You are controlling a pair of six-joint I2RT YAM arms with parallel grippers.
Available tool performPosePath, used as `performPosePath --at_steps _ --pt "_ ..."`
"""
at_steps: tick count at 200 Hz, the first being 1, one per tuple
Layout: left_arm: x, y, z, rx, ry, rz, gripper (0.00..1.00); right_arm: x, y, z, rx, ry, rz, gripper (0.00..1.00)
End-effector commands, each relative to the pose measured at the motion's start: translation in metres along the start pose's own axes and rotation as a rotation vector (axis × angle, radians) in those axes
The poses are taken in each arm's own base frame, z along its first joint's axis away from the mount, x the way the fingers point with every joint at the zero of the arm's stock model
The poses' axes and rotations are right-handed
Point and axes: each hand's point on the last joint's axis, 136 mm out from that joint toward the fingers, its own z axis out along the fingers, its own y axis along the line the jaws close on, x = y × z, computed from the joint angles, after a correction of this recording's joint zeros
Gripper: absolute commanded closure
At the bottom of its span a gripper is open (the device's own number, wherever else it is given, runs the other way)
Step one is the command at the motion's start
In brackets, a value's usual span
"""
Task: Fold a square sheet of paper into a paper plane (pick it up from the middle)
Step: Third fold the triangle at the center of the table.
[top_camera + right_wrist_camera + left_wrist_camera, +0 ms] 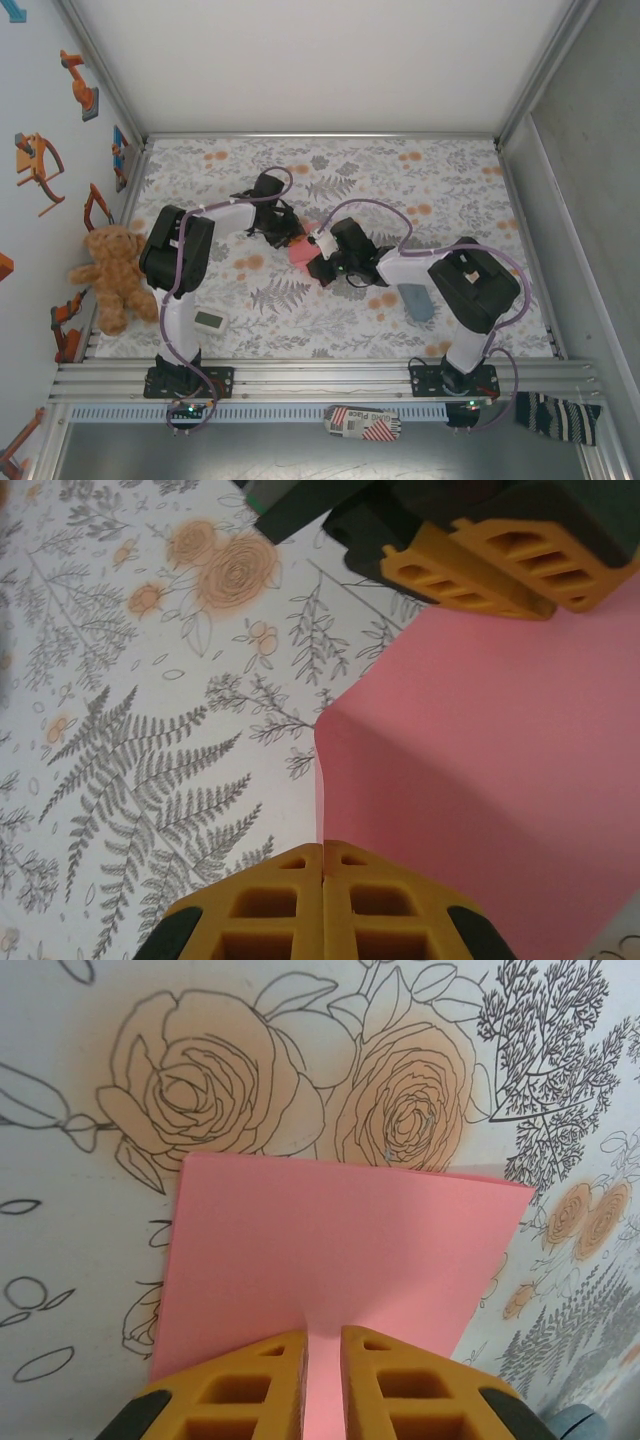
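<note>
Now the paper (pixel 340 1250) is a smooth salmon-pink sheet with straight edges and a soft bend just ahead of my right gripper (pixel 322 848). It spans between both grippers, over the floral cloth (pixel 200 1080). My left gripper (pixel 322 1335) is part open at one edge, and my right is clamped on the opposite side.

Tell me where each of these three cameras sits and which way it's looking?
Top external: high behind the robot, looking down at the floral table; the left arm and right arm show, bases nearest.
Left wrist: on the left arm, looking past the left gripper, part open over the square sheet of paper.
Right wrist: on the right arm, looking past the right gripper towards the left gripper's yellow fingers.
Shared: both wrist views show the same pink sheet.
</note>
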Motion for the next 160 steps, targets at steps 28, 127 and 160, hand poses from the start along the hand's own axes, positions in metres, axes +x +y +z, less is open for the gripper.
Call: performPosePath --at_steps 28,127,160 --pt "0.012 0.023 0.012 -0.091 0.050 0.010 0.83 -0.003 -0.028 0.004 0.114 0.016 0.078 1.00" --pt "0.013 0.021 0.013 -0.082 0.063 0.018 0.83 -0.001 -0.043 0.008 0.184 0.042 0.109 1.00" --pt "0.013 0.020 0.014 -0.079 0.066 0.020 0.83 -0.002 -0.046 0.008 0.199 0.044 0.104 1.00"
